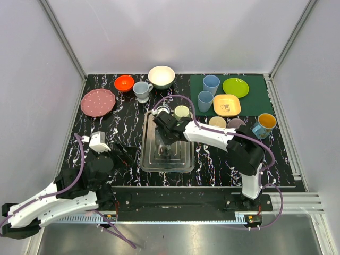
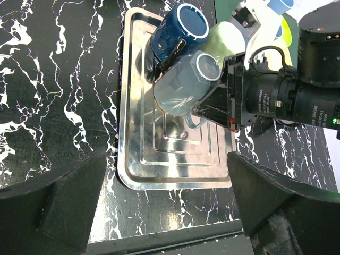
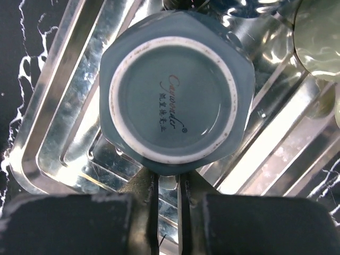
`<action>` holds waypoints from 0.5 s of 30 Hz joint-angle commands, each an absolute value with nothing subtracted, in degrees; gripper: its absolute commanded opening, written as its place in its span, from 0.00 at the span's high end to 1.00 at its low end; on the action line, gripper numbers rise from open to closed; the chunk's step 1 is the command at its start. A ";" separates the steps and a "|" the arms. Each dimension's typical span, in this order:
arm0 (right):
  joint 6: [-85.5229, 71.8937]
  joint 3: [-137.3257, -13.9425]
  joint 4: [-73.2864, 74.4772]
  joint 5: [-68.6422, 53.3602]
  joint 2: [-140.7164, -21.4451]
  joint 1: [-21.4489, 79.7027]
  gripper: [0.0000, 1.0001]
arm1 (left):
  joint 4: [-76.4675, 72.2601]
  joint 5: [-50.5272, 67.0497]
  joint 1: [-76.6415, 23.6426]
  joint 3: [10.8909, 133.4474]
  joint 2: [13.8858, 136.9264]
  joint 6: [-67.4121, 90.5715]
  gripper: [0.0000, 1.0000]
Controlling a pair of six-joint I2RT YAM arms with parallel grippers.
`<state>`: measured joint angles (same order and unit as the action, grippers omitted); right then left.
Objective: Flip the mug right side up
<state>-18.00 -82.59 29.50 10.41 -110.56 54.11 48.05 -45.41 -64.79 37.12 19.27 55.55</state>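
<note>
Two fingers of the right hand (image 3: 169, 183) clamp the mug (image 3: 172, 98) handle.

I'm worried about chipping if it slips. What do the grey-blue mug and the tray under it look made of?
Grey-blue mug: most likely glazed ceramic with a smooth satin glaze; its base shows a bare whitish foot ring and a printed maker's mark. Tray: metal, probably stainless steel, polished; it throws bright mirror-like reflections.
</note>
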 commanded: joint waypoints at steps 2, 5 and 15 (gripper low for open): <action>-19.77 -77.88 26.99 10.12 -99.43 53.79 1.00 | 46.76 -45.88 -64.86 38.06 19.78 55.64 0.02; -21.88 -71.73 21.81 7.22 -89.50 53.70 1.00 | 45.36 -45.53 -64.78 37.88 19.60 55.37 0.02; -37.07 -53.20 -0.58 -11.23 -59.19 46.34 1.00 | 19.15 -32.10 -64.86 31.04 18.90 51.16 0.01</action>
